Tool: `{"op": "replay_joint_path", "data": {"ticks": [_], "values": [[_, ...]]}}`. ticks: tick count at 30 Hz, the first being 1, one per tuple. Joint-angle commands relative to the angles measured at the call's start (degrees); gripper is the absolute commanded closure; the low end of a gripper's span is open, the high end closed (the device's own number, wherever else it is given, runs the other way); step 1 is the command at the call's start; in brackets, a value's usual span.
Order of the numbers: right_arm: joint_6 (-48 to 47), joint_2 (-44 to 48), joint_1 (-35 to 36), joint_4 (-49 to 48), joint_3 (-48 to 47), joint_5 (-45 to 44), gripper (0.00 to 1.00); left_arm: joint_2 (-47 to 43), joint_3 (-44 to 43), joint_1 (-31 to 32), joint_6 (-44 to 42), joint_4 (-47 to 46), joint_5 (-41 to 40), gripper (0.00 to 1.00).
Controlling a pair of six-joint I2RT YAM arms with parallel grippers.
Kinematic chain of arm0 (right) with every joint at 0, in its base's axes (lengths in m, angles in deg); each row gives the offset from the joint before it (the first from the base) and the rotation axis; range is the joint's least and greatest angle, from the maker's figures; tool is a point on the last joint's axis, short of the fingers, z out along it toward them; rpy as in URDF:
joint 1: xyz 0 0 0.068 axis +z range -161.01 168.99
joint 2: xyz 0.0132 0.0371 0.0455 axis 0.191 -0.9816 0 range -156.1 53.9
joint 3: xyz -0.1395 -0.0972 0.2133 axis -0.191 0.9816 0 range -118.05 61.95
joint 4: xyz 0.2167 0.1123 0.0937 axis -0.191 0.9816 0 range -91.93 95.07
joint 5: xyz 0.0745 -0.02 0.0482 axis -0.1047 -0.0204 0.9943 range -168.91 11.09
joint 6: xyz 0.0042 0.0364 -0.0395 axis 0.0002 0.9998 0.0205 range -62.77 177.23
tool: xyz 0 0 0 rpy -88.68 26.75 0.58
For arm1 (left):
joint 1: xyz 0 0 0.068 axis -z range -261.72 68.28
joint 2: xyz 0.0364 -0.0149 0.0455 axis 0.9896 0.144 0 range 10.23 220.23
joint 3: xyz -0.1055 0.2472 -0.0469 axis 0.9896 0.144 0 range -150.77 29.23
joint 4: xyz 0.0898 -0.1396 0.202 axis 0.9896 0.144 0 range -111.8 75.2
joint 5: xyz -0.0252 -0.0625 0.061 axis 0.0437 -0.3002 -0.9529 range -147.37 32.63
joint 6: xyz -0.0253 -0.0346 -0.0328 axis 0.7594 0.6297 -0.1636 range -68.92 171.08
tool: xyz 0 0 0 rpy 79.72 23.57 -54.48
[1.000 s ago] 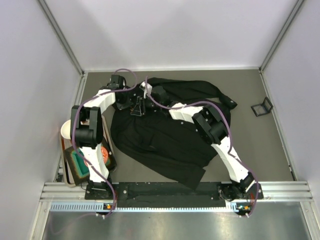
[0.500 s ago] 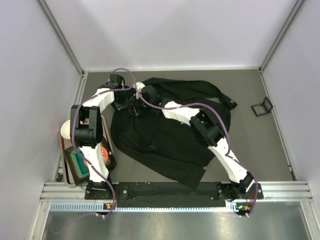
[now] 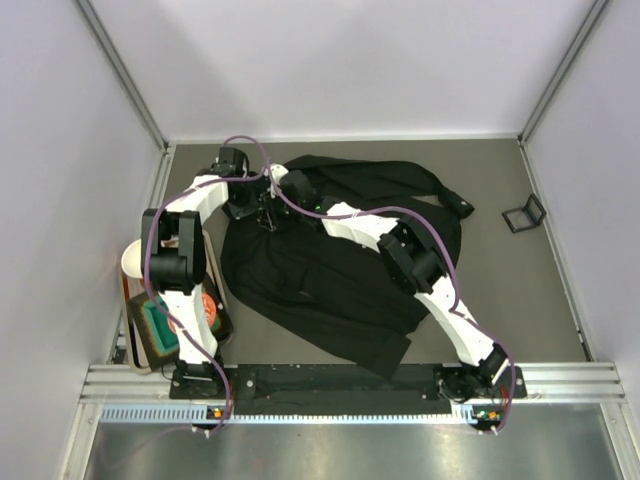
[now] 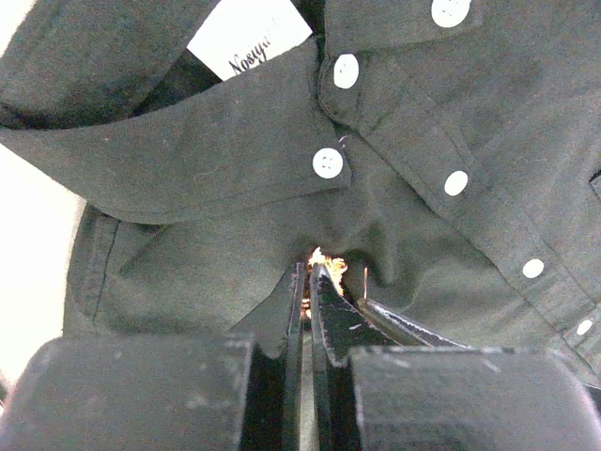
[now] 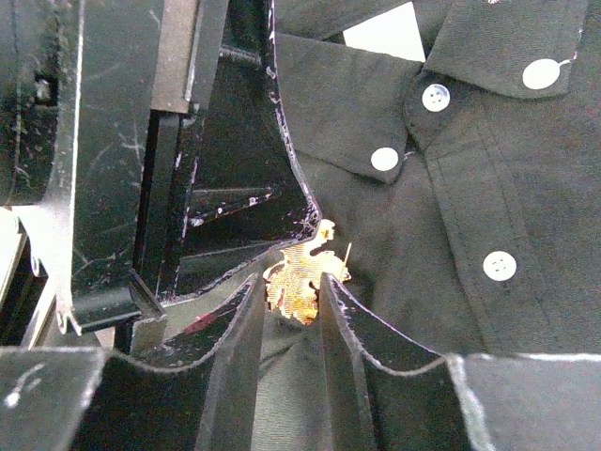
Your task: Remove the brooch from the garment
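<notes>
Right gripper (image 5: pixel 291 282) has swung toward nine o'clock, jaws slightly parted astride the brooch (image 5: pixel 299 268), beside the left gripper (image 4: pixel 307 272) pinched nearly shut on the garment (image 4: pixel 423 113); removal looks imminent.

Matt black cloth, scuffed plastic, one glossy glint.
The garment (image 4: pixel 216 169) is showing soft, matt, finely woven cloth, wrinkling around smooth pale plastic-looking buttons (image 4: pixel 328 163) and a flat white label (image 4: pixel 249 38). The brooch (image 5: pixel 299 268) is glinting orange-gold, glossy and hard. The jaws of the left gripper (image 4: pixel 308 277) and right gripper (image 5: pixel 291 282) are looking like black hard plastic, scratched and dusty. The table (image 3: pixel 500 290) is lying matt grey-brown.
</notes>
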Motion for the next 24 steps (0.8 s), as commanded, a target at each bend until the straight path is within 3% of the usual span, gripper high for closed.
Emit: {"op": "replay_joint_path", "data": {"ticks": [1,9,19,24], "values": [[-2.32,-0.79,1.56,-1.12,-0.91,-0.36,0.68,1.54,-1.51,1.07,-0.01,3.79,3.61,1.00],[-0.56,-0.52,1.56,-1.38,0.14,-0.27,0.64,1.19,-1.52,1.07,-0.01,3.44,4.14,1.00],[1.64,0.09,1.56,-4.54,2.78,0.52,0.70,1.36,-1.43,0.90,-0.27,2.91,7.04,1.00],[2.34,0.71,1.56,-5.77,4.45,-0.09,0.67,1.71,-1.86,0.72,-0.01,3.52,9.24,1.00]]}}
